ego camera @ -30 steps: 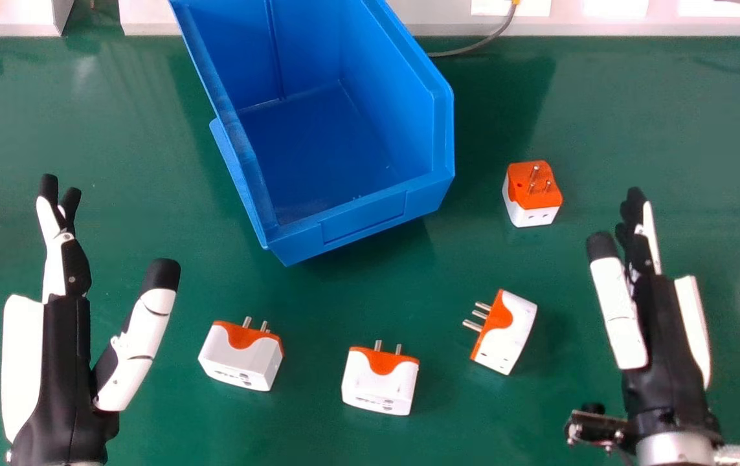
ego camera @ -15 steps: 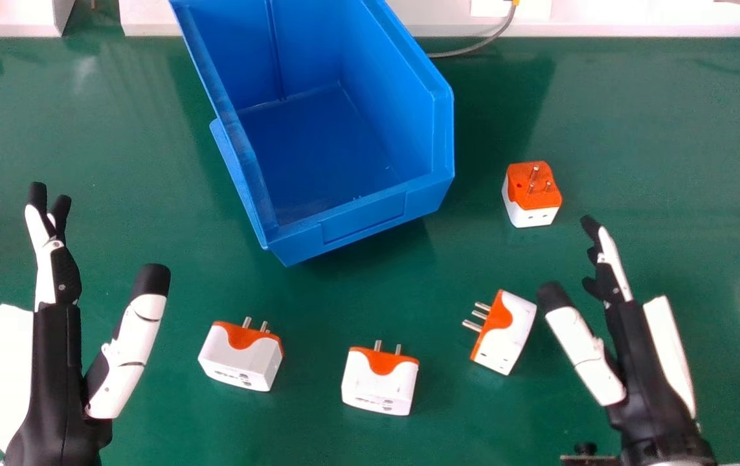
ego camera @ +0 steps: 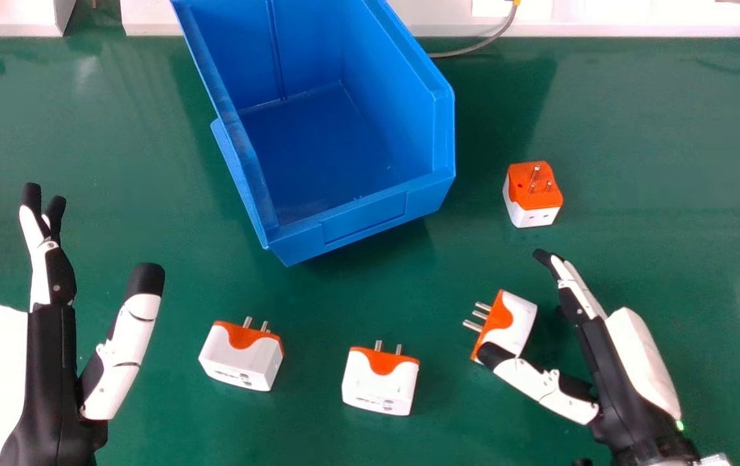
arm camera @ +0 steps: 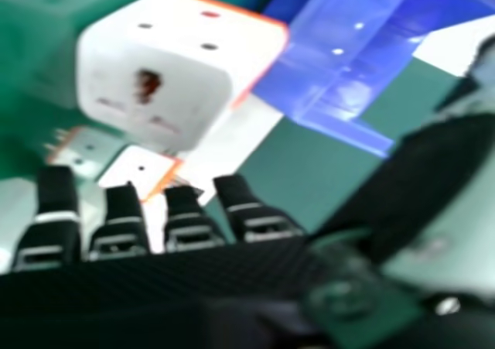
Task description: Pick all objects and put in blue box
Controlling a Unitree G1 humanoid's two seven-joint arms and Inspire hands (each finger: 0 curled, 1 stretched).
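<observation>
Green table [ego camera: 111,142] under everything. Blue box [ego camera: 366,220] at the table's far side, open top, nothing in it. Left hand [ego camera: 52,362] at left of the head view, open, fingers extended away from the robot, thumb out to the side, holding nothing. Right hand [ego camera: 616,382] comes in from the lower right, angled toward the box. Open: fingers straight, thumb spread. Thumb tip overlaps the near-right adapter [ego camera: 515,323] in the head view; contact: can't tell. Not gripped.

All four adapters on the table, outside the box: near-right one has pins toward the left, left adapter [ego camera: 240,359] and middle adapter [ego camera: 379,388] have pins toward the box, far-right adapter [ego camera: 535,210] is pins up. Right hand view: brown mark [arm camera: 148,84] on the white face of one adapter beyond the fingertips, small slots around it.
</observation>
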